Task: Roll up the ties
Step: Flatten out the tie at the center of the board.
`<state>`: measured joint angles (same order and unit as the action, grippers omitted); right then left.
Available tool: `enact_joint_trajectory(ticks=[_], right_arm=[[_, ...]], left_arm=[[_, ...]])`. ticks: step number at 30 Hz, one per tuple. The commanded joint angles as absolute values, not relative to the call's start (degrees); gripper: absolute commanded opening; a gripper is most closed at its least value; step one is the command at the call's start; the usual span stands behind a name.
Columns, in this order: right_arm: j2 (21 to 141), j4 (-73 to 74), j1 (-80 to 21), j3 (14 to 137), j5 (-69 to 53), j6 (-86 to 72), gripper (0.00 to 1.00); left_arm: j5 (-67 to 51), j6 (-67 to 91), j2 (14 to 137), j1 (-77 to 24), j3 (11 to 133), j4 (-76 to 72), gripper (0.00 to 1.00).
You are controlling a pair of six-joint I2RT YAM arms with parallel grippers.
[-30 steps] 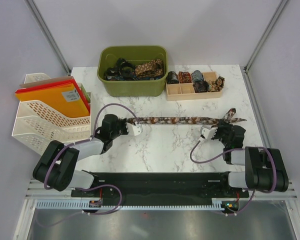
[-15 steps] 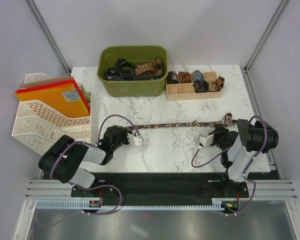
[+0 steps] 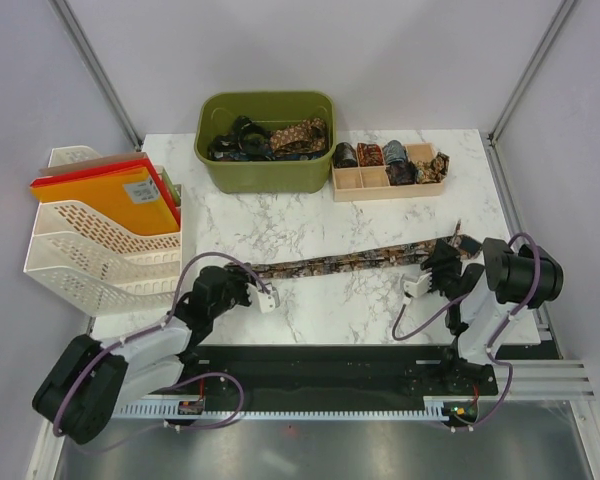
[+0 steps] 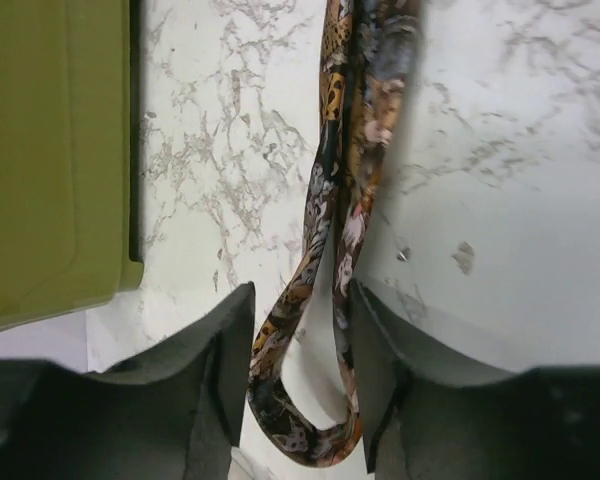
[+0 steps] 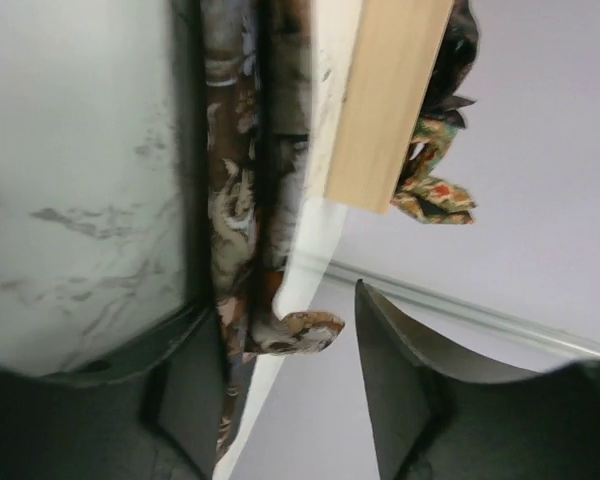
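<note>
Your tie (image 3: 355, 261) lies flat on the desk (image 3: 320, 215), stretched almost straight from side to side. Its right end sits a little farther from the arm bases than its left. That long axis is what your coming move turns on. A roll has to travel along it, from one end toward the other, so choose an end and keep the roll square to the strip.

Each arm sits at one end, so neither is nearer to the tie as a whole. The left end effector (image 3: 262, 291) has its jaws partly apart. In its wrist view the tie's looped end sits in the gap, brushing both fingers (image 4: 225, 380) but not pressed flat, so I judge nothing is gripped. The right end effector (image 3: 427, 272) is also partly open. There the strip runs along one of the fingers (image 5: 185, 390), its curled tip lies just beside it, and there is clear space to the other. It holds nothing either.

Seen from either wrist, the strip runs straight out ahead, so either arm could start your roll.
</note>
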<state>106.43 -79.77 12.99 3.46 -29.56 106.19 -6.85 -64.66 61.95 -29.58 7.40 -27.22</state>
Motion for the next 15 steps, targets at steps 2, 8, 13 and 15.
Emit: enact_joint_trajectory(ticks=[2,8,13,15], right_arm=[[106.5,-100.2,14.8,-9.9,-33.4,109.5,0.69],[97.3,-87.2,16.6,-7.2,-31.9,109.6,0.98],[66.5,-15.2,16.7,7.3,-25.8,109.2,0.98],[60.3,7.6,16.7,19.1,-26.9,110.8,0.98]], left_arm=[[-16.2,-68.1,50.3,-29.4,6.2,-6.9,0.52],[-18.3,-63.4,43.4,-29.4,13.9,10.1,0.69],[-19.4,-55.2,49.2,-29.5,24.5,17.7,0.86],[-19.9,-51.7,52.8,-29.6,29.5,20.5,0.88]])
